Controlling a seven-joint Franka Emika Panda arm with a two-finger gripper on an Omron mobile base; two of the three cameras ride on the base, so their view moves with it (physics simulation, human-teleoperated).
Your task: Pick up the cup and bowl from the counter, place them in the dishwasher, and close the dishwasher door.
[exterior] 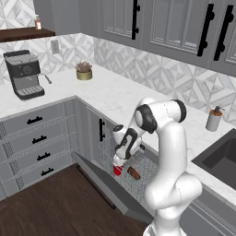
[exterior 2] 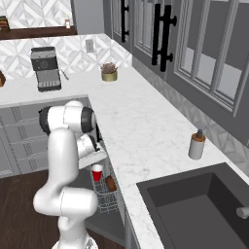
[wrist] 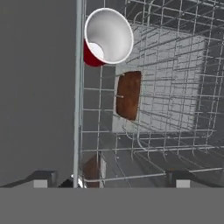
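The cup [wrist: 106,38] stands upright in the wire rack [wrist: 175,87] of the dishwasher, near the rack's front edge, so it looks set down there on purpose. The bowl [wrist: 128,95] is in the same rack, just beside the cup, and seems to stand on its edge. The fingers [wrist: 109,178] are apart and hold nothing; they hang over the rack, above the cup. The door [exterior: 103,182] is folded down in front of the rack, so closing it seems to be the step that is left. On the table [exterior: 120,94] above the rack I see a plant pot [exterior: 84,72], a coffee machine [exterior: 24,73] and a soap bottle [exterior: 214,118]; the arm over the rack would block the door
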